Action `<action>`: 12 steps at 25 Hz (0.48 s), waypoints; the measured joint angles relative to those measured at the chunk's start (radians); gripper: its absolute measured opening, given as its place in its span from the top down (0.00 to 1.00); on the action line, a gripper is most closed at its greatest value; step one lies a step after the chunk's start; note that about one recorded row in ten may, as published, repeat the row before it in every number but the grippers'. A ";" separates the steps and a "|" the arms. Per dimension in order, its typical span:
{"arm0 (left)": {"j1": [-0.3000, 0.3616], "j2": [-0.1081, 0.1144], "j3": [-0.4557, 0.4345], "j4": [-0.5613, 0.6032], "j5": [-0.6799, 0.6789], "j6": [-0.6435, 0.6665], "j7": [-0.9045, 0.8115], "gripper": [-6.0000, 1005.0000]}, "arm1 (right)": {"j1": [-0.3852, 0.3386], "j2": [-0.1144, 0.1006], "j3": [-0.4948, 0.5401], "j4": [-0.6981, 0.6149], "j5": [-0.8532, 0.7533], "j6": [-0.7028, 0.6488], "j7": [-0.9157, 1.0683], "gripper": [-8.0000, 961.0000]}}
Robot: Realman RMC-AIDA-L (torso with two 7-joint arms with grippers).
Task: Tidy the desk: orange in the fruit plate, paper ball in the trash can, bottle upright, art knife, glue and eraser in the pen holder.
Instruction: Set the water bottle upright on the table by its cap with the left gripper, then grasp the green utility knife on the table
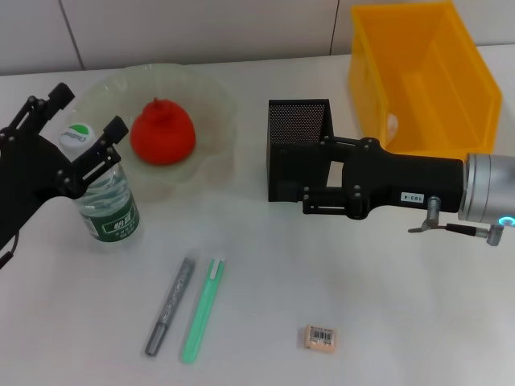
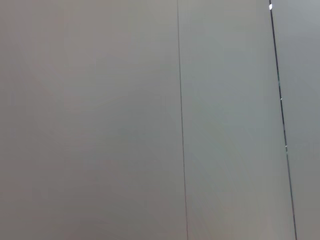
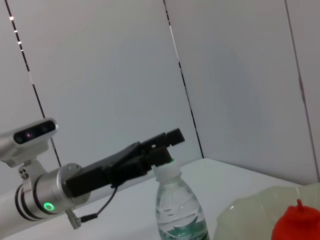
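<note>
- The left tool (image 1: 76, 133) is sitting at the left edge of the frame, fingers spread around the cap of the upright bottle (image 1: 106, 205), gripping nothing.
- The right tool (image 1: 310, 197), centre frame, is hovering above the holder (image 1: 296, 137); I cannot tell its fingers' state.
- The eraser (image 1: 321, 338) is lying lower centre on the desk (image 1: 418, 322), below and nearer the right tool.
- The knife (image 1: 169, 307) and glue (image 1: 203, 309) are lying lengthwise, lower left.

Orange (image 1: 162, 133) in fruit plate (image 1: 211, 104), bottle (image 1: 103, 195) left-front
</note>
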 joint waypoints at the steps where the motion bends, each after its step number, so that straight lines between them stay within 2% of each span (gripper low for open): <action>1: 0.010 0.001 -0.003 0.025 -0.002 0.038 0.000 0.15 | 0.000 0.000 0.000 0.000 0.000 0.003 0.000 0.20; 3: 0.010 0.001 -0.003 0.025 -0.002 0.038 0.000 0.15 | 0.000 0.000 0.000 0.000 0.000 0.006 0.000 0.20; 6: 0.016 0.003 -0.012 0.046 -0.006 0.111 -0.013 0.15 | 0.000 0.000 0.000 0.004 0.000 0.011 0.000 0.20; 10: 0.016 0.003 -0.012 0.046 -0.006 0.111 -0.013 0.15 | 0.000 -0.001 0.001 0.008 0.000 0.020 0.000 0.20; 11: 0.018 0.003 -0.024 0.058 -0.010 0.188 -0.015 0.15 | 0.000 -0.001 0.001 0.009 0.000 0.027 0.000 0.20; 12: 0.018 0.003 -0.021 0.068 -0.009 0.206 -0.021 0.15 | 0.000 -0.001 0.001 0.009 0.000 0.027 0.000 0.20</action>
